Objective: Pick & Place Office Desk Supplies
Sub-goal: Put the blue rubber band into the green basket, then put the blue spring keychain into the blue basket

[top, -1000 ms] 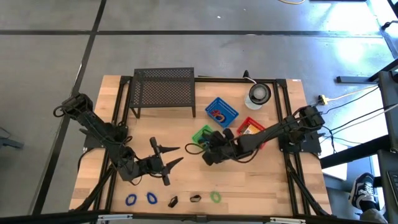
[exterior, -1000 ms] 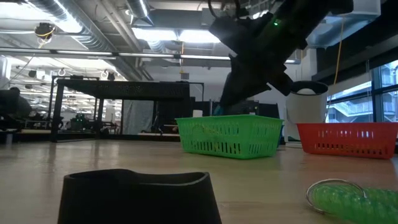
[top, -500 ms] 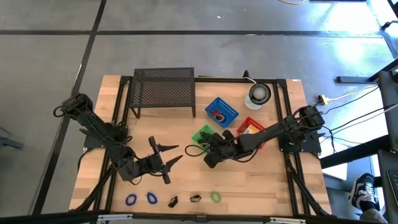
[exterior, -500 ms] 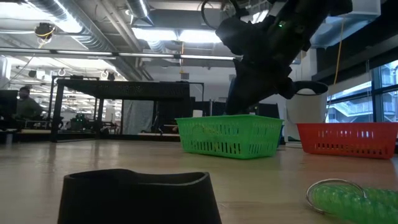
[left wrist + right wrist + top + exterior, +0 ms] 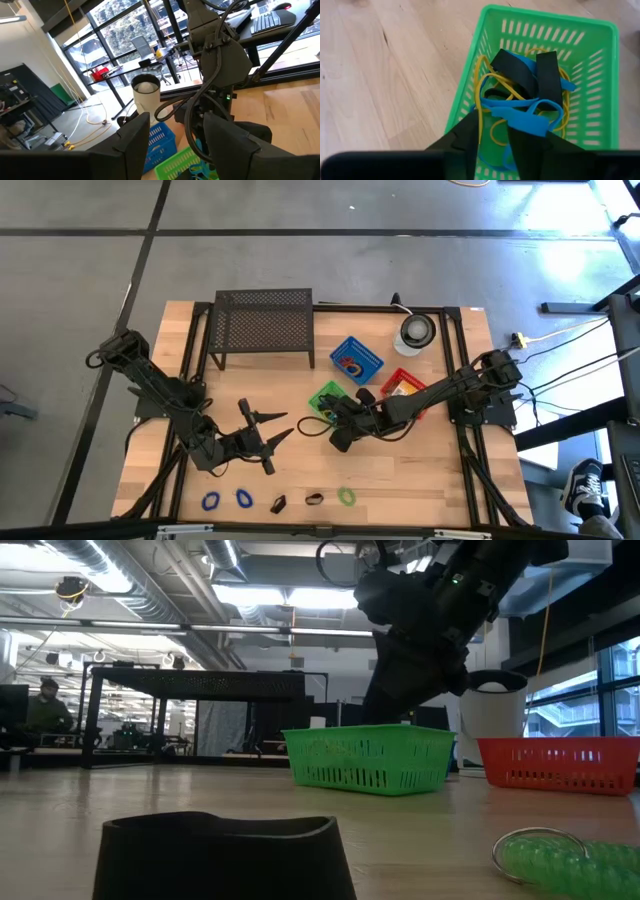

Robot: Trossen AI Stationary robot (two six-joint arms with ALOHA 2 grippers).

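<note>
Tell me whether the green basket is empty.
Not empty: the green basket holds a tangle of blue, black and yellow bands.

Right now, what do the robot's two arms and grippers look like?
Both arms are black, jointed links on dark bases at the table's sides. The left gripper ends in two slim, pointed black fingers. The right gripper is a bulky black block with looping black cables and a small green light; its fingers are flat, dark wedges.

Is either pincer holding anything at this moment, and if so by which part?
The left pincer is open and empty. The right pincer, over the green basket, has jaws slightly parted around a blue band; whether it is gripped cannot be told.
</note>
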